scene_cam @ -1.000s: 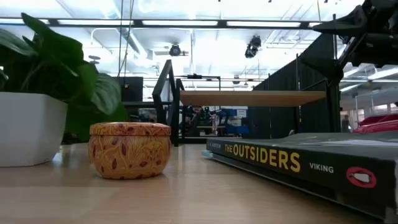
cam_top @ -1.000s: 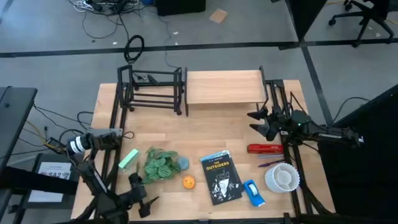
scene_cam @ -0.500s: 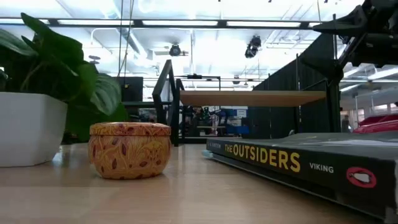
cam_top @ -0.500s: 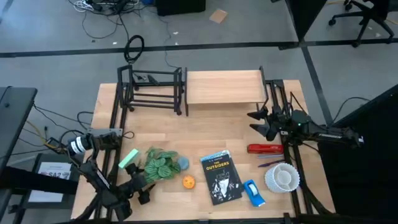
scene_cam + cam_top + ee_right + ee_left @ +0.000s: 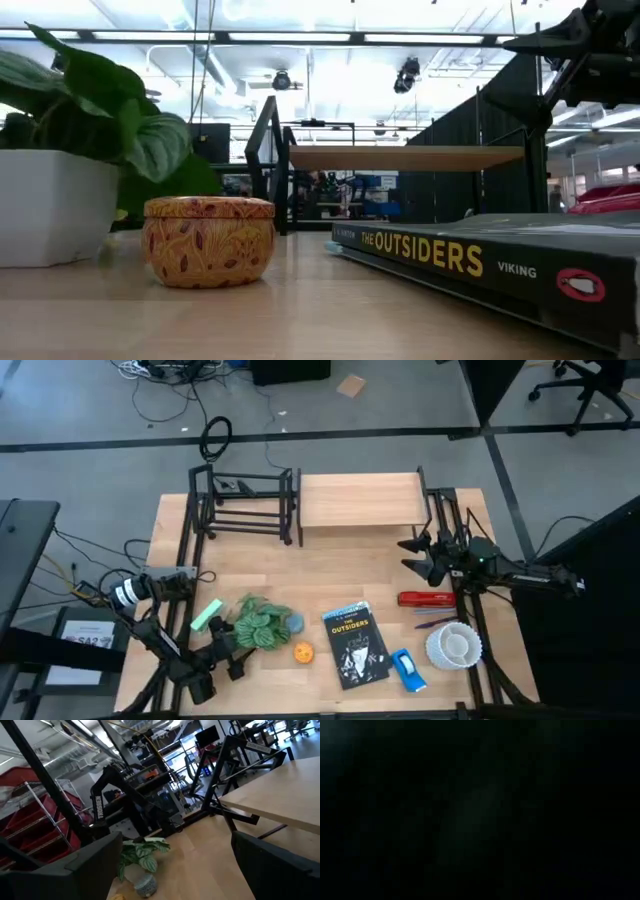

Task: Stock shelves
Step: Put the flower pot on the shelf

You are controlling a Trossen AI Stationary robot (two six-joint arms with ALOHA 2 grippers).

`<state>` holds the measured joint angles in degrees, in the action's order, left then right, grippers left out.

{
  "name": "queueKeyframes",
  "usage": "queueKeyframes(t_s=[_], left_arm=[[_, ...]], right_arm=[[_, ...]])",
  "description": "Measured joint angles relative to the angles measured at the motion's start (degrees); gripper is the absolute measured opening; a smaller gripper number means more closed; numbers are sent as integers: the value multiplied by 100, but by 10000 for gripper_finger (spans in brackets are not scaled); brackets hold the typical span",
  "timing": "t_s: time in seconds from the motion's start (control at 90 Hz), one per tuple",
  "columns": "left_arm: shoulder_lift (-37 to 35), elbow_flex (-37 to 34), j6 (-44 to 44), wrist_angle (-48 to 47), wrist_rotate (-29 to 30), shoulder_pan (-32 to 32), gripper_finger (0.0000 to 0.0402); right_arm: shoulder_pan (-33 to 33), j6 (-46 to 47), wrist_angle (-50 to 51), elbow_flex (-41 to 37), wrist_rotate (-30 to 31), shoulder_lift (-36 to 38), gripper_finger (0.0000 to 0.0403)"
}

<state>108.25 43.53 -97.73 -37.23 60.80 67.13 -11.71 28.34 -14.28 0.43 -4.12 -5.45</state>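
Left gripper [image 5: 232, 660] set against potted plant [image 5: 260, 626]; finger spread cannot be told. Pot could be tipped, tin [image 5: 209, 240] bumped. Right gripper [image 5: 417, 557] spread, held empty near plank stand [image 5: 360, 500].

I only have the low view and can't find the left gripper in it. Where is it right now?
Observer: The left gripper is close against the potted plant, on the side facing the left arm's base. I cannot tell whether it touches the pot.
Operator: And the right arm?
Observer: The right gripper waits open near the table's right edge, just beyond the red stapler.
Operator: Anything on the plank stand yet?
Observer: No, from above the plank top shows only bare wood.
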Motion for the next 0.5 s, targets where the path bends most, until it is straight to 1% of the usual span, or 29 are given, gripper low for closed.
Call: queueKeyframes(t_s=[0.144,0.278,0.389,0.433,0.5], left_arm=[[-107,61,0,-11,7,2,353],[-399,384,55,189,10,53,353],[-641,714,910,766,-40,122,353],[-691,797,1173,768,-132,122,353],[-697,873,1312,663,-256,115,353]], right_arm=[[0,0,0,2,0,-2,346],[-2,0,0,0,0,-2,346],[-2,0,0,0,0,-2,346],[-1,0,0,0,0,-2,346],[-2,0,0,0,0,-2,346]])
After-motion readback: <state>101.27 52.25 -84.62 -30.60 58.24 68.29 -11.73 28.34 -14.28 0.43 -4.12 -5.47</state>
